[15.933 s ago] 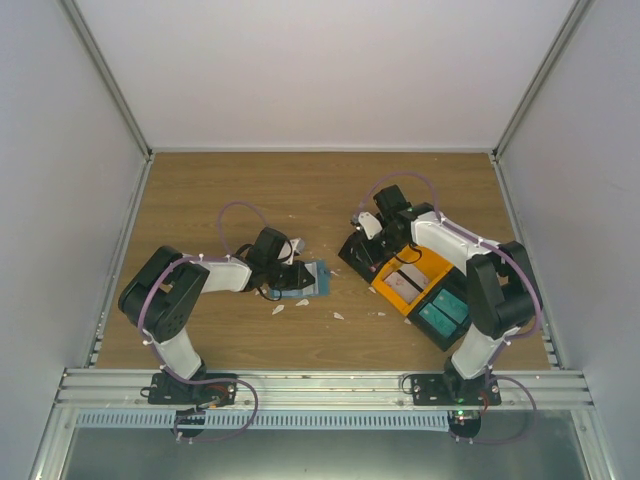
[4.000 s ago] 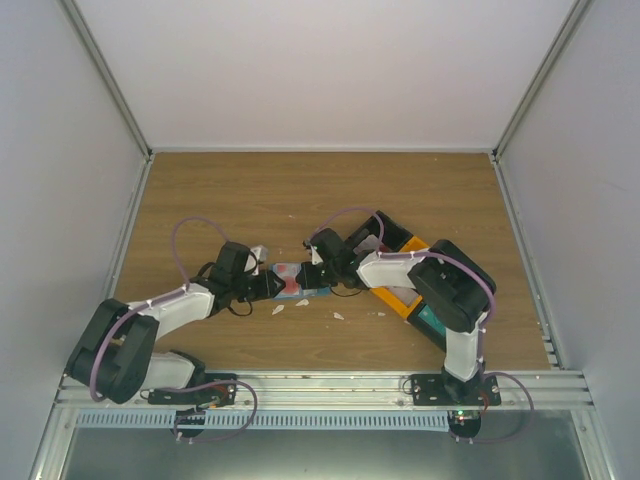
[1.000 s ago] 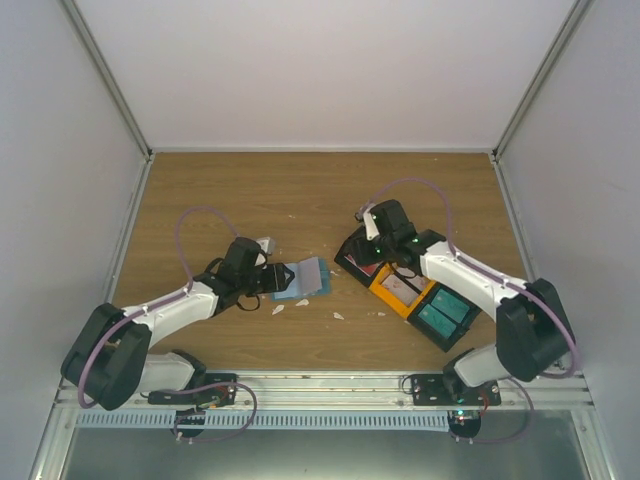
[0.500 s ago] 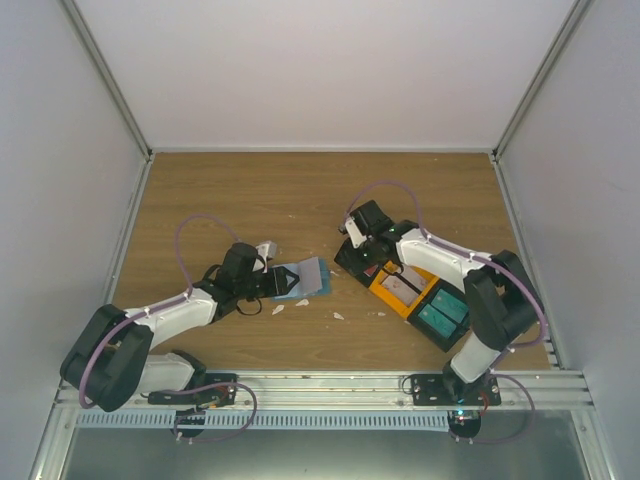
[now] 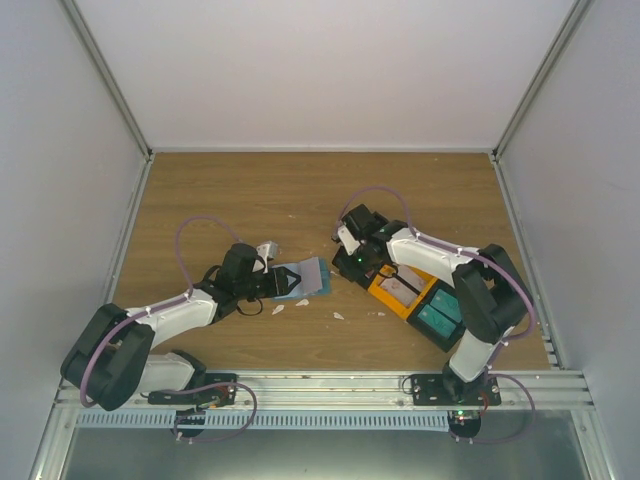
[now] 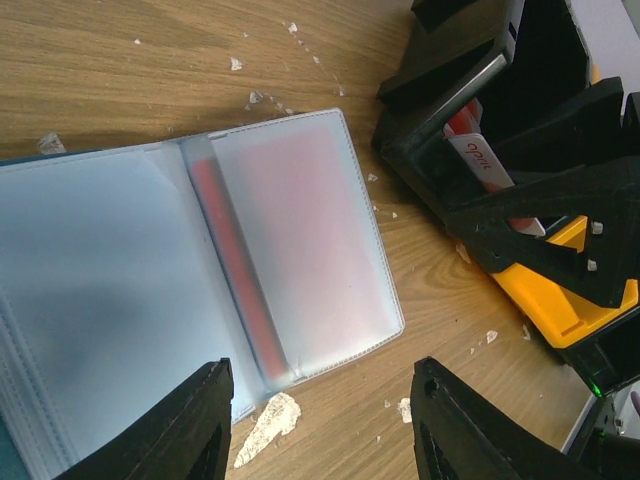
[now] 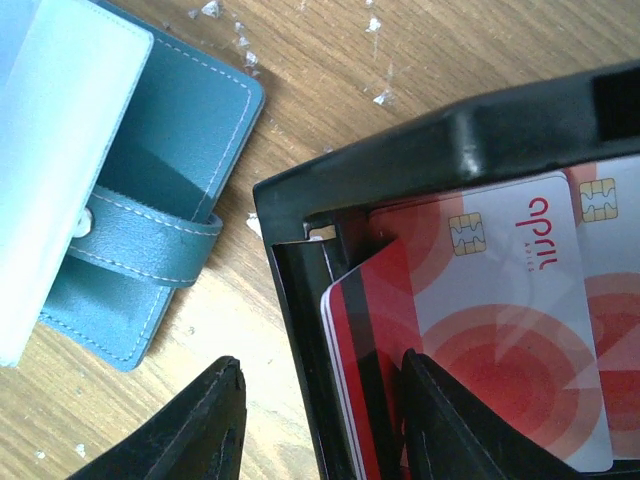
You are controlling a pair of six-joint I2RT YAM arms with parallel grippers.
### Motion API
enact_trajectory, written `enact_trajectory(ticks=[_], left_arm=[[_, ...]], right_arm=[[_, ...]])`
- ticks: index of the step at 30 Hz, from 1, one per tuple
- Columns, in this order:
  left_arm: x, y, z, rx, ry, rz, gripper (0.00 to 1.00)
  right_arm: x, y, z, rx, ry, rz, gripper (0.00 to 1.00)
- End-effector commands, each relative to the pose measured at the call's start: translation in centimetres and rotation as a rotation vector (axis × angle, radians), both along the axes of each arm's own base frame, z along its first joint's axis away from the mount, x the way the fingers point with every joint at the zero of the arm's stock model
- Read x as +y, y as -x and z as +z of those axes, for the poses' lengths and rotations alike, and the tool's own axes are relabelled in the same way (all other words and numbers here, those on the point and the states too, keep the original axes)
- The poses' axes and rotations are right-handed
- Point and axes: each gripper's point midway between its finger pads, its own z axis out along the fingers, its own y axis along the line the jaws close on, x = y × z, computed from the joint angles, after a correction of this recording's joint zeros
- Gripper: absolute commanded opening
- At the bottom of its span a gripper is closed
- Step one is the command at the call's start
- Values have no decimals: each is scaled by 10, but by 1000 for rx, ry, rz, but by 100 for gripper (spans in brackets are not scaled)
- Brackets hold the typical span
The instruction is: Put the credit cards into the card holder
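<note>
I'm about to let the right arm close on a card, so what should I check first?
1. Card holder lies open: ok.
2. Left gripper at the holder's near edge, jaws apart; pinning it down: cannot tell.
3. Right gripper above the black bin, straddling a card: ok.
4. Jaws clear of the bin's wall: cannot tell.
5. Card already gripped: not ok, jaws apart.
</note>
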Motion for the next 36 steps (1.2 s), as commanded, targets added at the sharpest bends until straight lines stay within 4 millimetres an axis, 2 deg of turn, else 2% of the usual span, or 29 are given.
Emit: enact_trajectory(ticks=[1, 16, 26, 28, 31, 36], left_arm=[[-1, -5, 5, -47, 0, 2, 51], [1, -6, 2, -38, -15, 6, 51], [1, -5, 0, -32, -20, 6, 51], [1, -5, 0, -31, -20, 6, 51], [1, -5, 0, -34, -22, 6, 51], [1, -5, 0, -32, -21, 4, 51]], right_arm=[[10, 6, 5, 22, -28, 29, 43], [7, 6, 22, -18, -62, 0, 37], [2, 5, 15, -14, -43, -20, 27], [0, 1, 16, -28, -28, -37, 28], [-5, -5, 14, -49, 2, -58, 39], [-6, -4, -2, -22, 32, -44, 41]])
